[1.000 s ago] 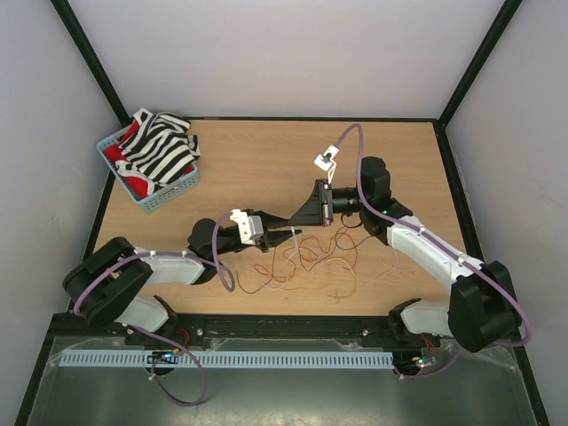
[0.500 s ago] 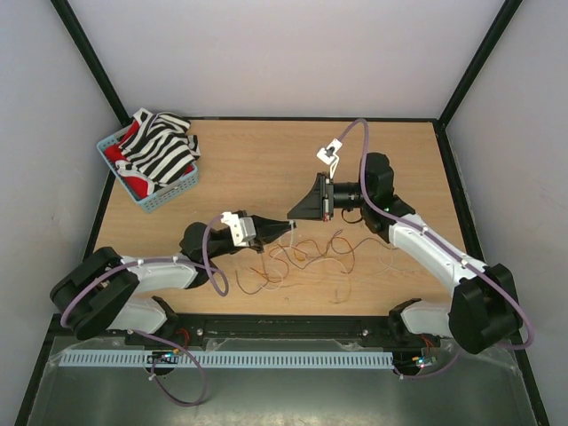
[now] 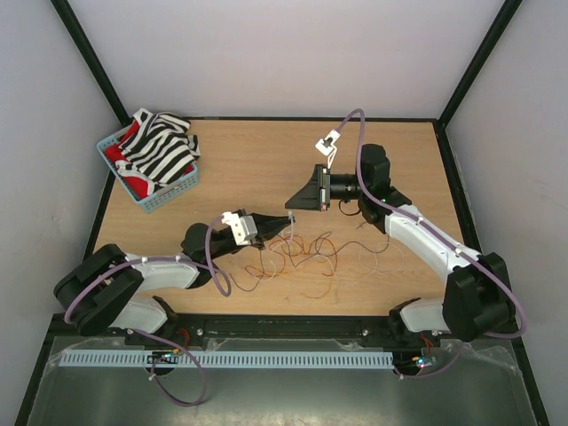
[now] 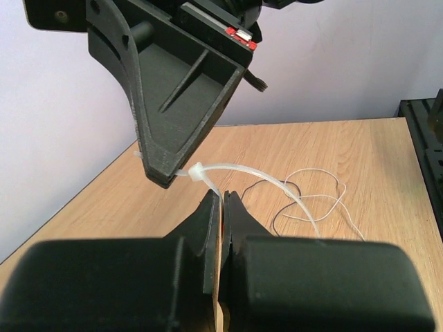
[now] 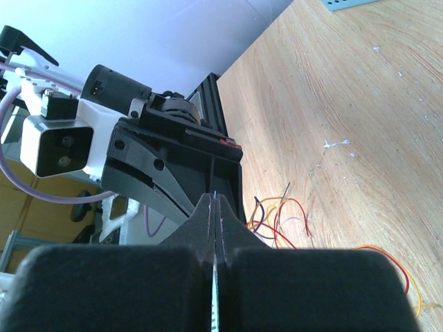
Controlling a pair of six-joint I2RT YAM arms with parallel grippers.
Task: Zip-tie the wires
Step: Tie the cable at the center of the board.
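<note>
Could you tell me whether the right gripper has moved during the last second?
Yes. The right gripper has shifted toward the table's far edge, and slightly toward the basket.

You have no text, brand, number or sign to read in any view. The small red-and-white tag on the right end effector is too small and blurred to make out.
</note>
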